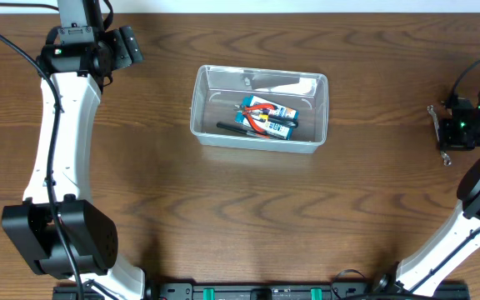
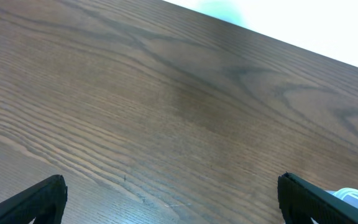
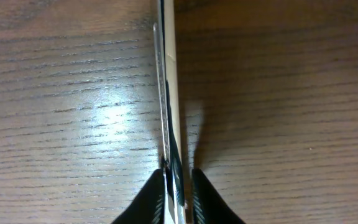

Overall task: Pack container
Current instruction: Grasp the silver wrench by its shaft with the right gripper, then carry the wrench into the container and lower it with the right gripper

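Note:
The clear plastic container (image 1: 195,108) stands at the table's middle back. Inside it lie a small blue-and-white box (image 1: 280,117), red-handled pliers (image 1: 252,114) and a thin black tool (image 1: 233,128). My right gripper (image 1: 442,129) is far right of the container, shut on a thin silver metal tool (image 1: 446,156) just above the table. In the right wrist view the fingers (image 3: 178,193) clamp the tool's flat shaft (image 3: 166,74) edge-on. My left gripper (image 1: 128,45) is open and empty at the back left, well left of the container. Its fingers (image 2: 176,202) are spread wide over bare wood.
A corner of the container (image 2: 356,198) shows at the lower right of the left wrist view. The table's far edge (image 2: 278,34) runs close behind the left gripper. Brown wood table (image 1: 240,217) lies in front of the container.

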You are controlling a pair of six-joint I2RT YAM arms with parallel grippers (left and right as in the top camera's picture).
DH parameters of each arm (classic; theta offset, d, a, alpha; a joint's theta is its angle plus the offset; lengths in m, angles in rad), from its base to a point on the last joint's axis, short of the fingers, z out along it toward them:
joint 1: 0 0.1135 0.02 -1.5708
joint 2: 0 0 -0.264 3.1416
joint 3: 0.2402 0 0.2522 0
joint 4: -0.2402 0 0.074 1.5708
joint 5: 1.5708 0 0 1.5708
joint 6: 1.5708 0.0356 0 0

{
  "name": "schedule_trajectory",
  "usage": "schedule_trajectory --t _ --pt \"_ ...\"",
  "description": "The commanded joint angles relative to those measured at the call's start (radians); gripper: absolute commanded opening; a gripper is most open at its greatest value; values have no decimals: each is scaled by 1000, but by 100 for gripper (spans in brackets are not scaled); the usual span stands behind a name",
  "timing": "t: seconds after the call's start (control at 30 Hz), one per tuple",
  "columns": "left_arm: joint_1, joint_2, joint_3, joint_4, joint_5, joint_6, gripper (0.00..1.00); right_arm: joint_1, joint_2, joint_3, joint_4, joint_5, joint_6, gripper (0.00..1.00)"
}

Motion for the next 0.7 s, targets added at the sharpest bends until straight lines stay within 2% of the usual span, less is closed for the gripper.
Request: schedule_trajectory --t 0.0,0.07,0.4,0.67 --pt "2 14 5 0 -16 13 98 -4 7 -6 4 -20 -13 6" --pt "2 14 5 0 -16 13 98 -2 7 -7 5 -30 -13 1" --pt "2 14 5 0 -16 13 98 13 4 12 -12 -34 19 1" --pt "2 14 5 0 -16 13 98 65 -11 232 -101 -82 22 1"
